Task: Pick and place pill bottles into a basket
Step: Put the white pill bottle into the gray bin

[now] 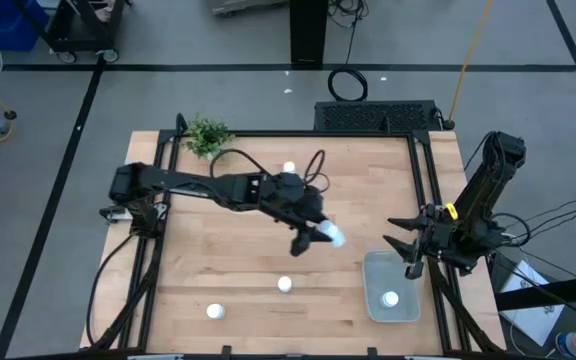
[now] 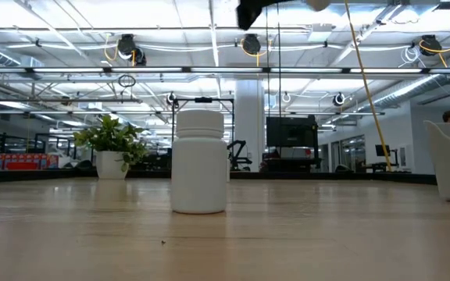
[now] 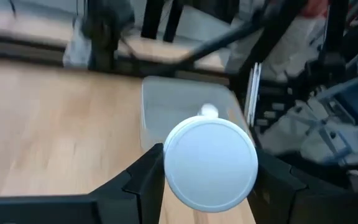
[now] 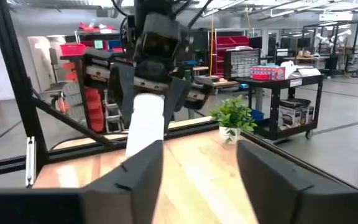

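Observation:
My left gripper (image 1: 313, 236) is near the table's middle, well above the wood, and is shut on a white pill bottle (image 1: 332, 236). The bottle's round end shows large in the left wrist view (image 3: 210, 163). The pale basket (image 1: 373, 300) stands at the near right with one bottle (image 1: 390, 298) standing in it. Three more bottles stand upright on the table: one far (image 1: 289, 168), one near the middle (image 1: 285, 284), one near left (image 1: 215, 312). My right gripper (image 1: 405, 245) is open and empty, just beyond the basket's far right corner. My left gripper pinches the bottle's round side wall (image 3: 169, 171) between its two fingers (image 3: 143, 179). The fingers slant down toward the table's right, and the bottle lies along them, its end sticking out past the tips (image 4: 145, 124). The bottle is lifted clear of the table.
A small green potted plant (image 1: 207, 135) stands at the far left corner. Black frame rails run along the table's left and right edges (image 1: 430, 200). Bare wood lies between the held bottle and the basket.

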{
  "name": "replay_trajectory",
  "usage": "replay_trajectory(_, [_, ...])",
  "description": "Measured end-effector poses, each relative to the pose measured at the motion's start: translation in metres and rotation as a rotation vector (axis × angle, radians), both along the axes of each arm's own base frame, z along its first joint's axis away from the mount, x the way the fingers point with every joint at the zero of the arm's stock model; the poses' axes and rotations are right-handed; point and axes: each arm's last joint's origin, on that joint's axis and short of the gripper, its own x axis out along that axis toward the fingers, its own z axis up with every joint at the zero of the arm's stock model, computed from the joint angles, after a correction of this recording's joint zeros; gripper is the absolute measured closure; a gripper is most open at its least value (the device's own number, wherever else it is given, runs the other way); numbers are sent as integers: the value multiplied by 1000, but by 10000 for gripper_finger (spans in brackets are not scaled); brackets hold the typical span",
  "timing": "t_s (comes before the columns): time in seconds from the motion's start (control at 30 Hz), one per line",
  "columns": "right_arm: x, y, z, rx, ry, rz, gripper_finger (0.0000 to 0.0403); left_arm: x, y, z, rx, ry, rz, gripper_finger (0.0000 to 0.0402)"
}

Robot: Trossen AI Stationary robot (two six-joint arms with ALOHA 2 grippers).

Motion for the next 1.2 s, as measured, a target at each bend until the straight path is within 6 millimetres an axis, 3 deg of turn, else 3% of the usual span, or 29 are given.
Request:
replay_trajectory(0.17, [-1,-3,4,4,-8,-6,154,20,-7,-10,31,14,-11,214])
replay_trajectory(0.4, [-7,5,-6,21,33,-7,147,40,-15,-25,74,72,-50,214])
replay_trajectory(0.57, [-8,9,-10,46,26,18,149,42,-20,-30,91,108,-70,211])
replay_trajectory(0.7, [-6,13,-12,50,-8,123,155,42,-24,-23,104,62,-87,216])
replay_trajectory(0.87, [-3,22,-29,98,9,236,160,42,-27,-24,89,65,-121,208])
replay_trajectory(1.0, [7,24,-46,168,52,279,160,42,-31,-24,96,62,-124,213])
replay_trajectory(1.2, [20,23,-50,214,70,355,160,40,-36,-25,111,75,-148,209])
